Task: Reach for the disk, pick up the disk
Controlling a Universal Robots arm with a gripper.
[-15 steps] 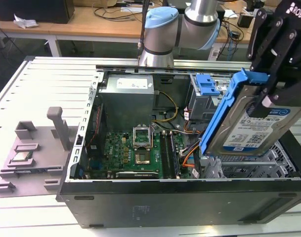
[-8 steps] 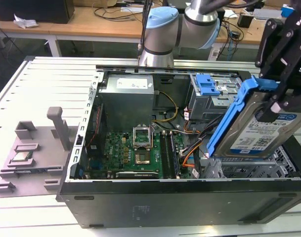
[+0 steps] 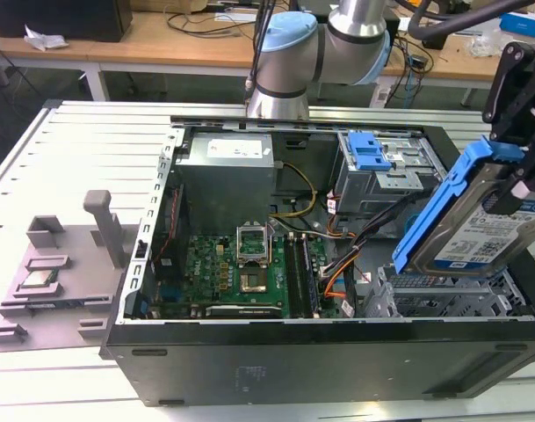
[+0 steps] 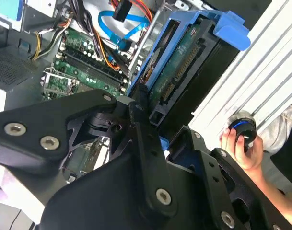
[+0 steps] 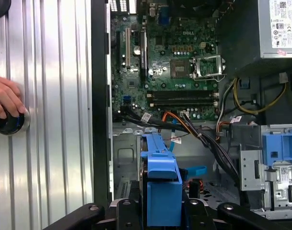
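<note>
A black robot gripper (image 3: 513, 189) pinches the disk (image 3: 491, 230), a flat silver hard drive with a white-and-blue label and a bright blue bracket (image 3: 443, 204) along its edge. The disk is lifted and tilted, hanging above the open computer case (image 3: 337, 356), clear of the silver drive cage (image 3: 443, 303) directly beneath the gripper.

In the second wrist view the gripper's black linkages (image 4: 136, 158) close on either side of the disk (image 4: 184, 72), which extends away from the gripper with its connector edge and green circuit board showing. In the first wrist view the blue bracket (image 5: 161, 191) sits between the black fingers (image 5: 107, 213), pointing away from the gripper toward the case interior.

Below and beyond the gripper lies the green motherboard (image 3: 241, 272) with an open processor socket (image 3: 252, 281). Farther from the gripper, a grey power supply (image 3: 227, 176) sits at the back of the case, and a second drive cage with a blue latch (image 3: 370, 151) stands near it. Orange and black cables (image 3: 346, 255) run between the motherboard and the cage under the gripper.

Well away from the gripper, outside the case, a grey fixture (image 3: 61, 272) holds a small square silver chip (image 3: 37, 280). A person's hand (image 5: 6, 100) rests on a round black knob (image 5: 9, 122) on the ridged metal table (image 5: 54, 120) beside the case
</note>
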